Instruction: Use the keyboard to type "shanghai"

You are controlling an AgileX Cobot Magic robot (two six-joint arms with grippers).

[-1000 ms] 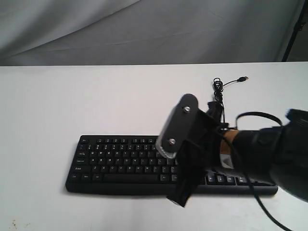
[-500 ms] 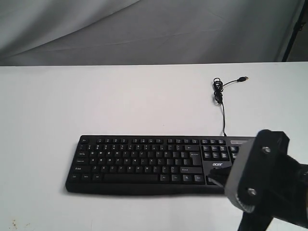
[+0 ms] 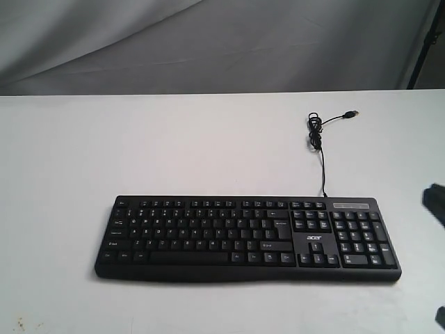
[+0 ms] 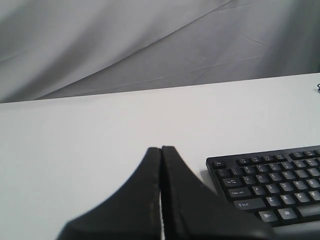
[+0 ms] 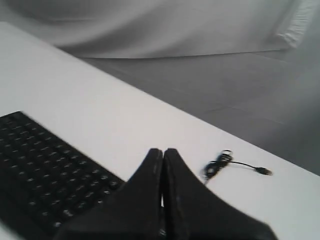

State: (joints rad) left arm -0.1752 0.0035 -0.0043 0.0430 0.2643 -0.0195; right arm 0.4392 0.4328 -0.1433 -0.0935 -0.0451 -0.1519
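The black keyboard [image 3: 247, 238] with white legends and an acer logo lies flat on the white table, its thin USB cable [image 3: 320, 132] trailing to the back. No arm covers it in the exterior view; only a dark bit of the right arm [image 3: 435, 203] shows at the right edge. In the left wrist view my left gripper [image 4: 161, 149] is shut and empty, off the keyboard's [image 4: 272, 181] Esc-key end. In the right wrist view my right gripper [image 5: 163, 150] is shut and empty, off the keyboard's number-pad end, with the coiled cable [image 5: 220, 166] beyond it.
The white table [image 3: 174, 146] spreads wide around the keyboard. A grey cloth backdrop [image 3: 208, 42] hangs behind it. A dark stand leg [image 3: 425, 38] shows at the back right corner.
The right arm, which covered the keyboard's middle a second ago, has swung away to the right and almost left the exterior view. The keyboard has not moved.
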